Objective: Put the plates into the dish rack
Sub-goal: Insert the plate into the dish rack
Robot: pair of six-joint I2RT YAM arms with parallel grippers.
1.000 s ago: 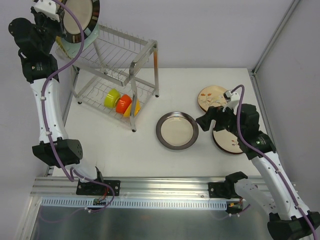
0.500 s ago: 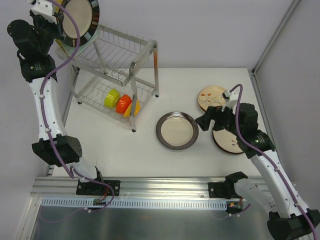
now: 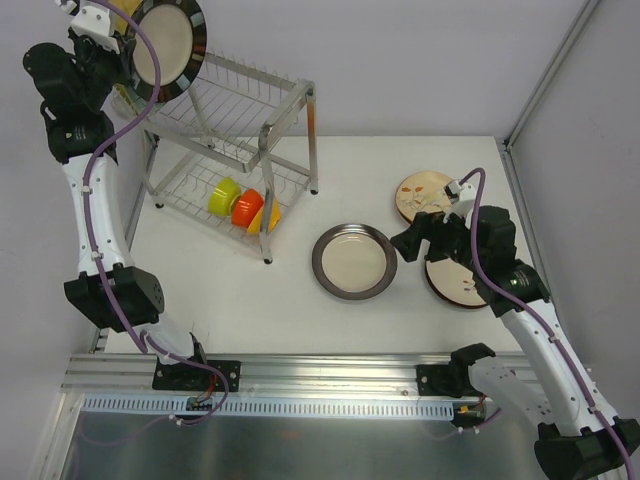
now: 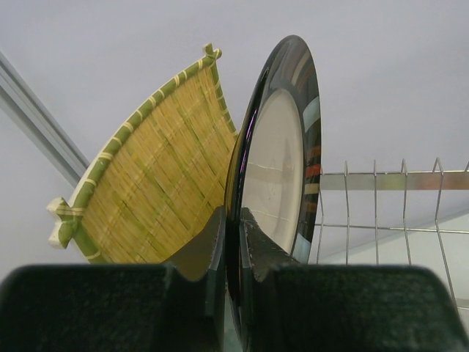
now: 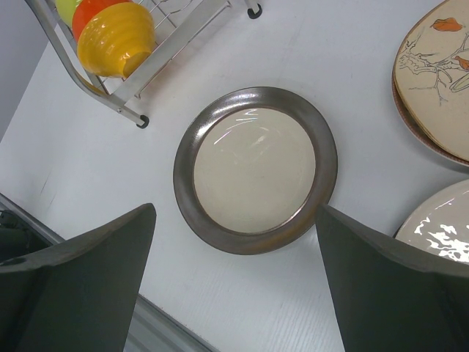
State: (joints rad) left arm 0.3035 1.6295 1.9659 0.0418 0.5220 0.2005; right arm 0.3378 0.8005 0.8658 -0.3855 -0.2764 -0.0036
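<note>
My left gripper (image 3: pixel 133 60) is shut on the rim of a round dark-rimmed cream plate (image 3: pixel 166 45) and holds it on edge, at the left end of the dish rack's top tier. In the left wrist view the fingers (image 4: pixel 212 242) pinch that plate (image 4: pixel 280 150), with a square yellow woven plate (image 4: pixel 157 172) upright just behind it. A second dark-rimmed cream plate (image 3: pixel 354 261) lies flat on the table. My right gripper (image 3: pixel 415 240) hovers open above its right side, framing the plate (image 5: pixel 255 170) between its fingers without touching.
Green (image 3: pixel 222 195), orange (image 3: pixel 246 207) and yellow (image 3: pixel 266 218) bowls sit in the rack's lower tier. A cream floral plate (image 3: pixel 420 192) and another plate (image 3: pixel 455 283), partly under the right arm, lie at the right. Rack wires (image 4: pixel 388 202) stand right of the held plate.
The left arm has carried the held plate slightly right and down, toward the rack's top tier. The right arm has barely moved.
</note>
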